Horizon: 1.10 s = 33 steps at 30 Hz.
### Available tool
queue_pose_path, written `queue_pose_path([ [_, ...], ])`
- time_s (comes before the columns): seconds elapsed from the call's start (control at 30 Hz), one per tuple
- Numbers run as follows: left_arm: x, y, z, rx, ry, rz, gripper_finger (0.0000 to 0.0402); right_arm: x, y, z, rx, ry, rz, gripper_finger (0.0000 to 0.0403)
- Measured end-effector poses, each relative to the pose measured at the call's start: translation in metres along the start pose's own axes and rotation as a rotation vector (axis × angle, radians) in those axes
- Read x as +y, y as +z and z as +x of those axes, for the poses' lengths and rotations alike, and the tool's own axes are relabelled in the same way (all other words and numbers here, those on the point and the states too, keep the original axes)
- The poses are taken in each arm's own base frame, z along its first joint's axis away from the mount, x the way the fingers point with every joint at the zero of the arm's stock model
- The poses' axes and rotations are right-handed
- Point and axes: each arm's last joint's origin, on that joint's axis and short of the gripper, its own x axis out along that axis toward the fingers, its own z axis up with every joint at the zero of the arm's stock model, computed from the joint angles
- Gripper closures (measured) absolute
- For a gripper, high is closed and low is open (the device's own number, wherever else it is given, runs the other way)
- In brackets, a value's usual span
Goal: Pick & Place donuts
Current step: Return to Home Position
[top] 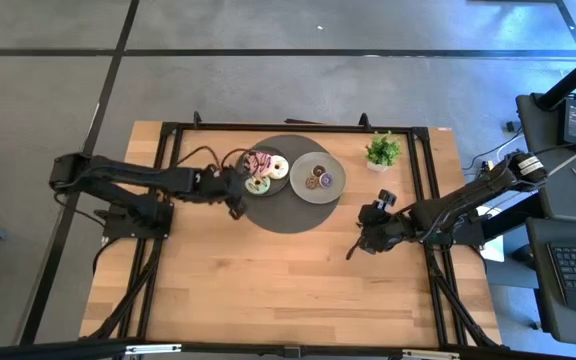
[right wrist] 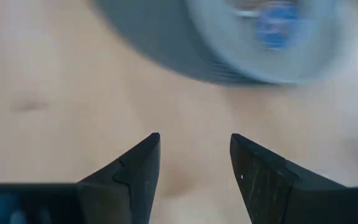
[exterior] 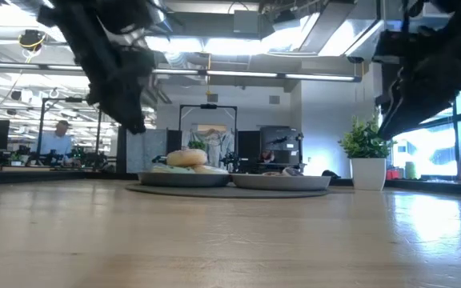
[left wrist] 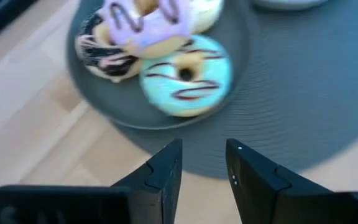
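A grey plate point(top: 280, 186) on the dark round mat holds a pink-iced donut point(left wrist: 146, 23), a green donut point(left wrist: 186, 74), a cream-white one point(top: 279, 166) and a dark, pink-striped ring point(left wrist: 103, 55) partly under the pink one. A second grey plate point(top: 334, 190) carries tiny donuts, among them a purple one point(top: 326, 180) and a brown one point(top: 319, 171). My left gripper point(left wrist: 202, 155) is open, raised at the mat's near-left edge, a short way from the green donut. My right gripper point(right wrist: 194, 146) is open above bare wood, to the right of and nearer than the plates.
A small potted plant point(top: 382, 150) stands at the far right of the table, beside the second plate. The dark mat point(top: 290, 215) lies under both plates. Black frame rails point(top: 420, 160) run along the table's sides. Bare wood point(top: 268, 280) fills the near half.
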Motion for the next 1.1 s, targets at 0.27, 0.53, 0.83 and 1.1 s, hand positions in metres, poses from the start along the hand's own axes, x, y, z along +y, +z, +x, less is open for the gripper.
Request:
queue_pose_path([
  [0.27, -0.048, -0.016, -0.023, -0.316, -0.309, 0.134, 0.0281, -0.012, -0.025, 0.002, -0.288, 0.417, -0.035, 0.0207],
  [0.53, -0.027, -0.057, -0.024, -0.641, -0.698, 0.101, 0.0281, -0.035, -0.051, -0.003, -0.473, 0.500, 0.028, 0.0207],
  [0.83, 0.010, -0.096, -0.018, -0.792, -0.815, 0.000, 0.0281, -0.048, -0.075, -0.001, -0.609, 0.573, 0.069, 0.0207],
  [1.1, 0.013, -0.095, -0.023, -0.824, -0.806, 0.029, 0.0281, -0.055, -0.079, -0.007, -0.723, 0.636, 0.089, 0.0207],
])
